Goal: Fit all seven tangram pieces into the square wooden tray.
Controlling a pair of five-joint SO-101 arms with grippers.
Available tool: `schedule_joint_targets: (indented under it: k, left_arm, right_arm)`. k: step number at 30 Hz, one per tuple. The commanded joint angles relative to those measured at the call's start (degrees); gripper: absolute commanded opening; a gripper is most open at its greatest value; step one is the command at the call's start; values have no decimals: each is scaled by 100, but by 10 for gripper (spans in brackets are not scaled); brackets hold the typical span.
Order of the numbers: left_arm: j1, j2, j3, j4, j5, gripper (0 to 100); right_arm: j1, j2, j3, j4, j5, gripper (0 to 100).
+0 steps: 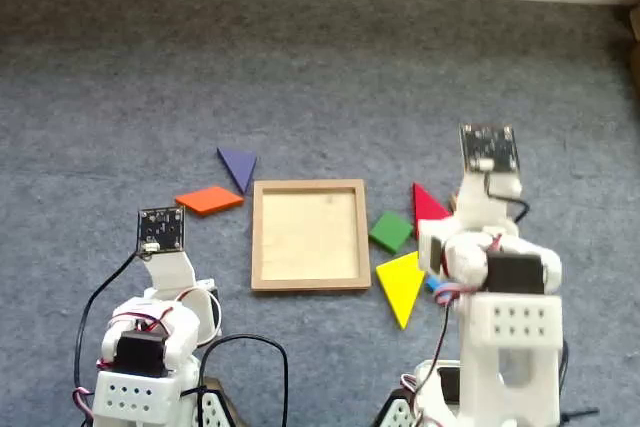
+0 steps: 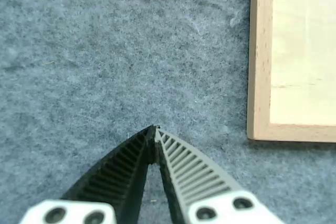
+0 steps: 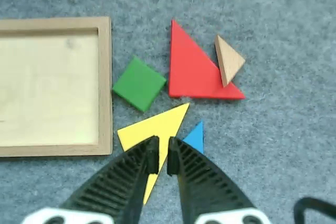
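**Status.** The tray (image 1: 258, 237) sits in the middle of the grey felt counter, and its floor is bare. All seven pieces lie outside it, so the task appears to be at its first step: choosing and grasping a piece.

**Piece locations.**
- Left of the tray, by its far-left corner: purple triangle (image 1: 238, 165) and orange parallelogram (image 1: 208, 199), close together.
- Right of the tray: green square (image 3: 139, 83) just beside the right rim, with the red triangle (image 3: 191, 72) beyond it. A small wood-coloured triangle (image 3: 228, 59) rests against the red triangle's right edge and seems to overlap it.
- Near the tray's near-right corner: yellow triangle (image 3: 149, 127), with a small blue triangle (image 3: 195, 137) touching or almost touching its right side.

**Grippers.**
- The right gripper (image 3: 161, 153) hangs over the yellow triangle. Its fingers are all but pressed together, with a thin slit between them, and hold nothing.
- The left gripper (image 2: 155, 132) is over bare felt, left of the tray's near-left corner. Its fingertips meet and it is empty.

**Next move (judgement).** The yellow triangle is the likely first piece.
1. Spread the right gripper's fingers wide enough to straddle two edges.
2. Lower the gripper to the felt, since the piece lies flat and thin.
3. Keep clear of the blue triangle so it is not dragged along.
4. Lift the piece over the right rim and place it into a corner of the tray, with its long edge along one side.
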Motion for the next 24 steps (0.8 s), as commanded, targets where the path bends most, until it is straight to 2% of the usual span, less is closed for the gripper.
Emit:
schedule_joint_targets:
  k: [1, 4, 8, 10, 13, 19, 24]
  left_arm:
    - [57, -163, 110, 18, -26, 6]
    - [57, -163, 110, 18, -26, 6]
    - [57, -163, 110, 18, -26, 6]
    - [57, -163, 110, 18, -26, 6]
    - [57, -163, 110, 18, -26, 6]
    - [57, -163, 110, 18, -26, 6]
    - [57, -163, 110, 18, -26, 6]
  right_arm:
    - [40, 875, -655, -655, -18, 46]
    - [-66, 1464, -673, -1235, 264, 46]
    - [-207, 2167, -716, -1341, 2127, 46]
    - [-207, 2536, -716, -1314, 2673, 46]
    - [-207, 3143, -857, -1314, 2716, 94]
    - [-207, 4400, -1543, -1305, 2716, 318]
    - [-207, 5270, -2132, -1305, 2725, 325]
